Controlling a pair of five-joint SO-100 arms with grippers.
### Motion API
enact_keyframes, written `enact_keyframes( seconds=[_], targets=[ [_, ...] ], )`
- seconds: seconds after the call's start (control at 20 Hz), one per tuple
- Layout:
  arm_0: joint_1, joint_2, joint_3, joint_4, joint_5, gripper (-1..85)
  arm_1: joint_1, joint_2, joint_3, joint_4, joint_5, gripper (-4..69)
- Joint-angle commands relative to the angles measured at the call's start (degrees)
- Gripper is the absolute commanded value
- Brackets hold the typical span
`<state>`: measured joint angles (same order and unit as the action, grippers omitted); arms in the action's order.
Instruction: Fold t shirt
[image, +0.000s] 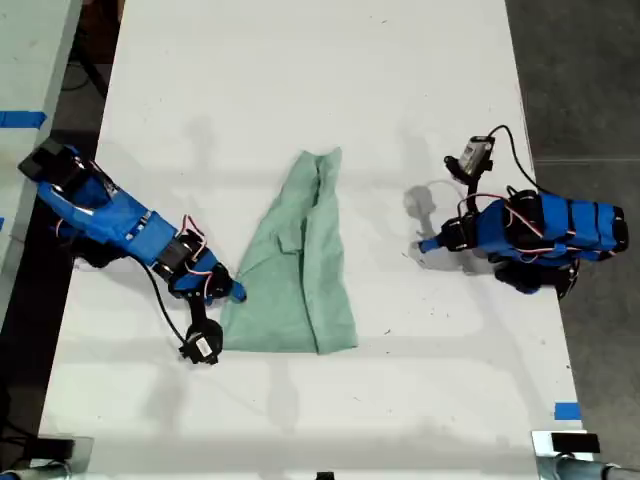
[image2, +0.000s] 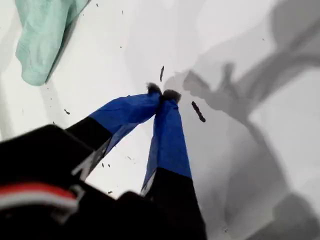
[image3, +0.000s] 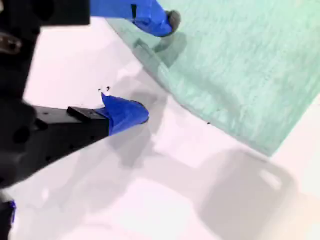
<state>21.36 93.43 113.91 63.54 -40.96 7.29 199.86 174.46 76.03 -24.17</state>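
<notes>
In the exterior view you see the t shirt (image: 298, 265) lying rumpled and elongated near the middle of the white surface (image: 300, 80), narrow at its far end and wider toward the near edge. My second gripper (image: 228, 293) sits at the shirt's edge on the exterior view's left; my first gripper (image: 428, 245) rests on bare surface on the exterior view's right, well apart from the shirt. Strips of blue tape (image: 567, 410) mark the surface edge; no writing can be read

In the first wrist view, my first gripper (image2: 162, 93) has its jaws closed, tips touching, holding nothing; the t shirt (image2: 42, 35) lies apart from it

In the second wrist view, my second gripper (image3: 150, 67) has its jaws open, one fingertip (image3: 167, 22) over the t shirt's (image3: 240, 65) hem, the other over bare surface beside it
</notes>
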Motion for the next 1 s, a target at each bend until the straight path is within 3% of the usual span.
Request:
enact_keyframes(
  seconds=[0.0, 0.05, 0.1, 0.25, 0.7, 0.95],
  targets=[
    [-0.9, -6.9, -4.9, -7.1, -1.6, 20.5, -0.1, 0.7, 3.7, 0.3, -0.5, 0.8],
    [-0.4, -9.0, -5.0, -9.6, -1.5, 15.1, -0.1, 0.7, 3.7, 0.3, -0.7, 0.8],
    [0.0, -10.2, -4.9, -11.2, -1.8, -0.2, -0.1, 0.7, 3.7, 0.3, -0.8, 0.8],
    [0.2, -7.6, -4.6, -10.9, -3.3, -0.2, -0.1, 0.7, 3.7, 0.3, -0.8, 0.8],
    [-1.8, 14.2, -6.9, 11.7, -1.9, -0.2, 0.1, 0.7, 3.7, 0.3, -0.8, 0.8],
    [-9.4, 11.2, -17.9, 14.0, 10.2, -0.2, 0.3, 0.7, 3.7, 0.3, -0.9, 0.8]
  ],
)
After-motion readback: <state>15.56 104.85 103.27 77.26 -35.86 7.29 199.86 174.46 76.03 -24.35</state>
